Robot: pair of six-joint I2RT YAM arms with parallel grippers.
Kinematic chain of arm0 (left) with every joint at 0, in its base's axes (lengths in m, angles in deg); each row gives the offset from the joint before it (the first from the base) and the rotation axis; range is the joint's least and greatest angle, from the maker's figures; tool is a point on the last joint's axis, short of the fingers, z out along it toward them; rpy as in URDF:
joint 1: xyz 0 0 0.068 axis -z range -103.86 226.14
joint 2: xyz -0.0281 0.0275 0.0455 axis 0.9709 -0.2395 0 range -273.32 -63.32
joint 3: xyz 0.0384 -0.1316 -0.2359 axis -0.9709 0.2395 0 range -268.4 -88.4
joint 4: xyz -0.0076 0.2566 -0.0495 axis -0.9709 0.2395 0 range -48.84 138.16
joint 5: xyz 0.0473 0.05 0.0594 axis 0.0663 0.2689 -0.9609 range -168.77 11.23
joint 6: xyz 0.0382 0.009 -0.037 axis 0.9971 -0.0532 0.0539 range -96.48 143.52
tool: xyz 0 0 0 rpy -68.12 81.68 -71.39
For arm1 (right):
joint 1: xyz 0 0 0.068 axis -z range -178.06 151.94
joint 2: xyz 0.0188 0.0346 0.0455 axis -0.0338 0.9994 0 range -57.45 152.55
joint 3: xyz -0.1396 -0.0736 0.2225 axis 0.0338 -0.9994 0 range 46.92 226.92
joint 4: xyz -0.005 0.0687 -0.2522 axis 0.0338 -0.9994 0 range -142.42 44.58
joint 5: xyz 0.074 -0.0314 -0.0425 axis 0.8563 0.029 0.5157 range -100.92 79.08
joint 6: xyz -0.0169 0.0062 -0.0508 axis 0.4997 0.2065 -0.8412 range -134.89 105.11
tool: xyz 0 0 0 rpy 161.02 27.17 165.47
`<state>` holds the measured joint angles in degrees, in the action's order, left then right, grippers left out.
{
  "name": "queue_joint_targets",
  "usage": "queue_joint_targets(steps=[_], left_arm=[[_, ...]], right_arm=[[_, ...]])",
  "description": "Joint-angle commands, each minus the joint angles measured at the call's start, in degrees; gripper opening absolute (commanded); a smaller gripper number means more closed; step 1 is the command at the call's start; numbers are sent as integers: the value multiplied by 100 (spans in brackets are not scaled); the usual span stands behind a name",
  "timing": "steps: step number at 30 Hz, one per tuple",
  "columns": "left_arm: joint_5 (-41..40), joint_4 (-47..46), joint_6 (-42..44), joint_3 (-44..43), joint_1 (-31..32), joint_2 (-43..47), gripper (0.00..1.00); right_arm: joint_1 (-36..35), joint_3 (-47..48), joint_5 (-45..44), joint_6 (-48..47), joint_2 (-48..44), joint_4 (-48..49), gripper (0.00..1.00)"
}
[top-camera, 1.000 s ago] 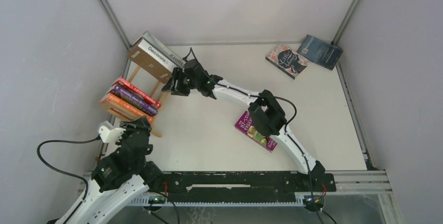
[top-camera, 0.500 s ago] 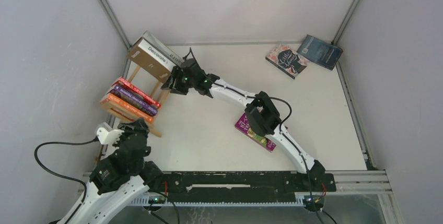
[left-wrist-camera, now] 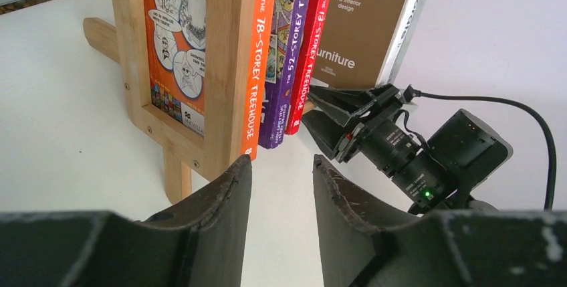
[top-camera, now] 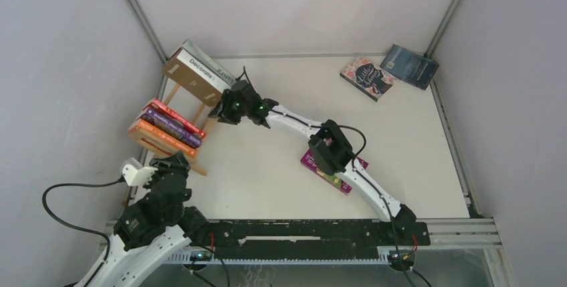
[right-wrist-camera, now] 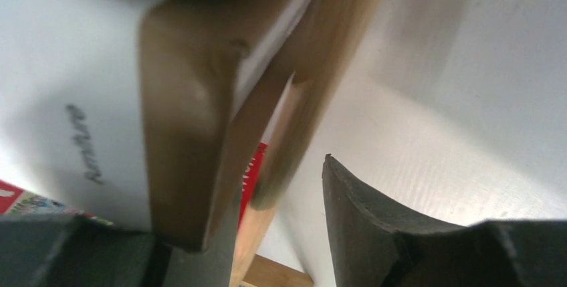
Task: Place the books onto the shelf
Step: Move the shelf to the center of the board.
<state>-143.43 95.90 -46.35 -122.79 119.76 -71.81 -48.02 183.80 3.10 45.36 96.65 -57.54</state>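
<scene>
Fingers (left-wrist-camera: 224, 223) of the left gripper (left-wrist-camera: 281, 164) are held partly open with nothing between them, well above the table (top-camera: 414, 153) and just in front of the shelf (left-wrist-camera: 224, 66). The right gripper (top-camera: 224, 112) is seen at the other side of the shelf, and its fingers (right-wrist-camera: 364, 220) are spread apart too. A corner of the brown book (right-wrist-camera: 180, 133) and a wooden slat (right-wrist-camera: 314, 86) of the shelf are seen between them, but a gap is seen beside the slat and nothing is squeezed. Five books are seen standing side by side on the shelf: an orange book (left-wrist-camera: 257, 59), a purple book (left-wrist-camera: 287, 46), a red book (left-wrist-camera: 313, 33), then the brown book and a grey-white book (left-wrist-camera: 409, 13). Three more are seen lying flat on the table. A purple paperback (top-camera: 311, 160) is partly hidden under the right arm. A pink flowery book (top-camera: 366, 77) and a dark blue book (top-camera: 409, 66) are seen close together in the far right corner.
</scene>
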Motion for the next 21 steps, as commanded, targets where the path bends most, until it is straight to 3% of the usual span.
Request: queue_joint_targets(steps=[1, 10, 18, 21], left_arm=[[-196, -60, 169, -61, 16, 87, 43], [-330, 174, 248, -94, 15, 243, 44], [-345, 108, 257, -50, 16, 210, 45], [-324, 116, 252, -50, 23, 198, 45]], right_arm=[[-11, 461, -35, 270, 130, 358, 52], [25, 572, -139, 680, 309, 679, 20], [35, -109, -382, 748, -54, 933, 1], [55, -596, -562, 849, -326, 1255, 0]])
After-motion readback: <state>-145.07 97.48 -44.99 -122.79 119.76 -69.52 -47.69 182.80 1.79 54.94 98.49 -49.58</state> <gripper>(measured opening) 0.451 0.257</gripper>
